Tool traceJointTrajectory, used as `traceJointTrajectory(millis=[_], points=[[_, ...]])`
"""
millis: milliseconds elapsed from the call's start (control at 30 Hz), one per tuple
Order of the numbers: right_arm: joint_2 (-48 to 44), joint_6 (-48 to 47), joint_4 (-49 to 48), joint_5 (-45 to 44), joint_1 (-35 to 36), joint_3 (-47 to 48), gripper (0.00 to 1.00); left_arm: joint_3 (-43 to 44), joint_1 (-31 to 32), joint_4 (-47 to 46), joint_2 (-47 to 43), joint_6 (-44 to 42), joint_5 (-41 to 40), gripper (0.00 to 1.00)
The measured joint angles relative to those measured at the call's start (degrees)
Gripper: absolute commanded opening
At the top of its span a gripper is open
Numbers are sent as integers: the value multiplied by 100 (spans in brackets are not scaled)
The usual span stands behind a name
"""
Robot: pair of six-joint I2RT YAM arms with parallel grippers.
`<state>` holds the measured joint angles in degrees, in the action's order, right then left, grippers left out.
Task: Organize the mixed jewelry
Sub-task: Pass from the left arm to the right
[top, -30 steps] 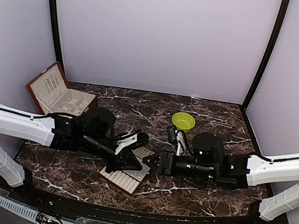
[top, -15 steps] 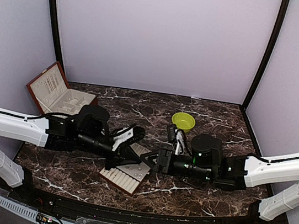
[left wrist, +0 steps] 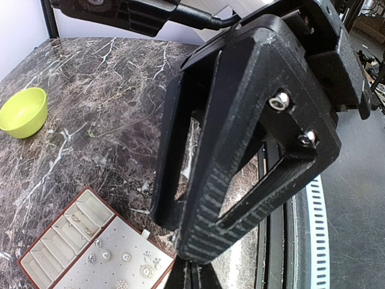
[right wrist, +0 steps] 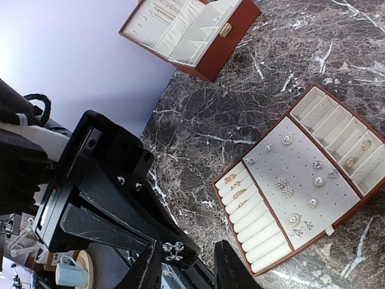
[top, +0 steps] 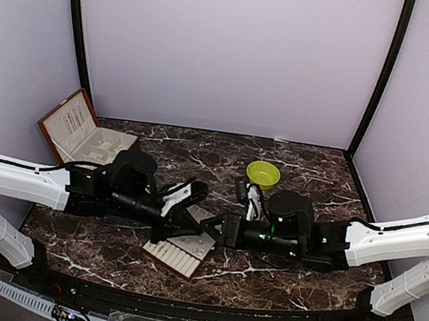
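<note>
We see a glossy, dark marble-look table [right wrist: 240, 108], a tray [right wrist: 337, 195] lined in matt cream fabric, shiny metal jewelry [right wrist: 281, 185], and matt black ribbed plastic left fingers [left wrist: 240, 150].

One second on, my right arm [top: 380, 236] has reached further left across the dark marbled bench [top: 316, 175]. It has carried my right jaws close up to my left jaws, above the cream compartment tray with the reddish-brown rim [top: 185, 258]. My left arm [top: 20, 179] has meanwhile risen a little.
</note>
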<state>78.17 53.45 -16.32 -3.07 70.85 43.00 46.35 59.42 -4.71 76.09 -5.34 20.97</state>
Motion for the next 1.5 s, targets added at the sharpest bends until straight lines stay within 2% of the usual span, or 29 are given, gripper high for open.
traceJointTrajectory(millis=[1133, 1500], points=[[92, -90, -44, -66, 0, 103, 13, 0, 0, 0, 0, 0, 4, 0], [92, -90, -87, -76, 0, 103, 11, 0, 0, -37, 0, 0, 4, 0]])
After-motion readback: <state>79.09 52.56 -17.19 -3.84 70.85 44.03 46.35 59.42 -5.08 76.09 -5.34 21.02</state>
